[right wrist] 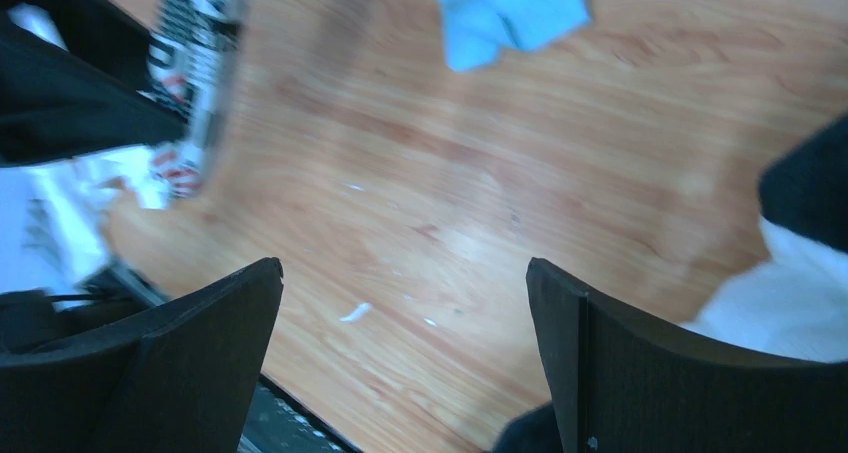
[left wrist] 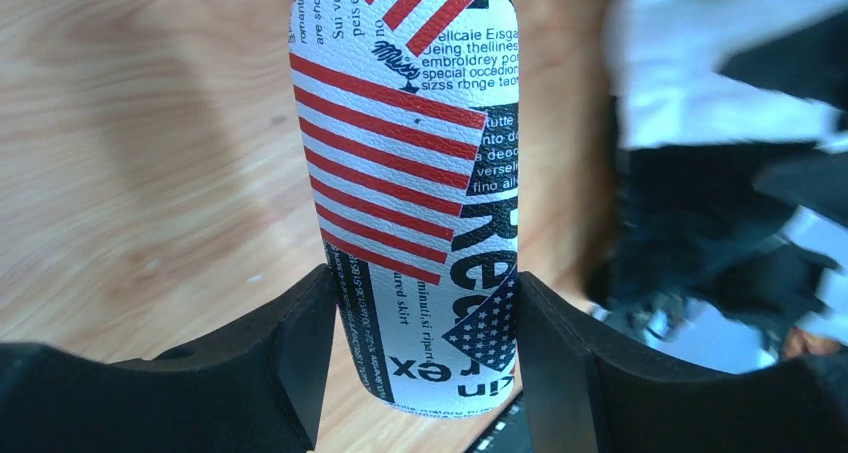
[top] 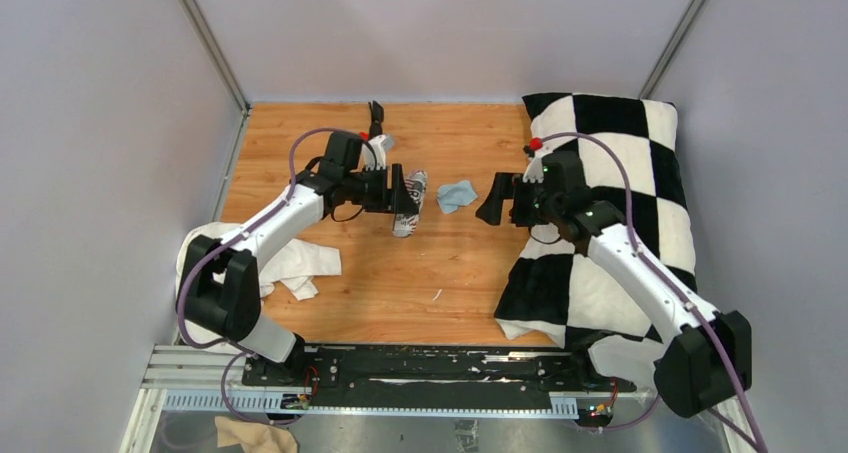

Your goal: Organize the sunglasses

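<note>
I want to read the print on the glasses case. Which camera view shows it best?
The left wrist view: the case fills it, sharp, between the left fingers. The top view shows it small; the right wrist view, only a blurred part.

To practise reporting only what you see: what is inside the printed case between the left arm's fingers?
Only the outside of the case shows, printed with flags and text, clamped between the left fingers. No opening shows, so its contents are hidden.

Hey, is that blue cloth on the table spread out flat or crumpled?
Crumpled: the blue cloth has raised folds and a ragged outline on the wooden table, not a flat square.
</note>
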Available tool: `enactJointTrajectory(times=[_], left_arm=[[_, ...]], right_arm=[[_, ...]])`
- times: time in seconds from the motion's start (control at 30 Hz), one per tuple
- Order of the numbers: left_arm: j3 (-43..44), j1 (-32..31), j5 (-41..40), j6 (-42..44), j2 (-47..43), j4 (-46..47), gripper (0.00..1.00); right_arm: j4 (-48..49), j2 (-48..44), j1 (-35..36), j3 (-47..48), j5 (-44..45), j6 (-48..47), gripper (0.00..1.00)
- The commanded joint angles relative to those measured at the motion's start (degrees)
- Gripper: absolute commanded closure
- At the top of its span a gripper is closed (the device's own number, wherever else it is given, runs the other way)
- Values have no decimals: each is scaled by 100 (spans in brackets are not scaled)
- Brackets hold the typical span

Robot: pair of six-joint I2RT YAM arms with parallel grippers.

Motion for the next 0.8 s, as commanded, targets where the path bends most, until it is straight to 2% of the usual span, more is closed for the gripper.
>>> enactJointTrajectory(times=[0.0,0.17,0.37,0.43,0.67,0.77], left_arm=[[-236,-10,1879,-208,-288,1104,72],[-498,12,2506,-751,-440,2073,74],[-556,12,2564,-976,-421,2367,83],[-585,12,2548,-1016,-454,2420,84],[-656,12,2621,-968,-511,2479,100],[-658,12,2758,-963,-522,2505,100]], right_arm=[[1235,-444,-530,-305,-2049,643,2],[2339,-442,-634,-541,-2856,1254,2],[3862,-174,-635,-1087,-3270,2336,3],[4051,-98,-634,-1161,-3257,2493,3],[4098,39,-634,-1162,-3201,2575,3],[4247,127,-634,-1136,-3223,2689,3]])
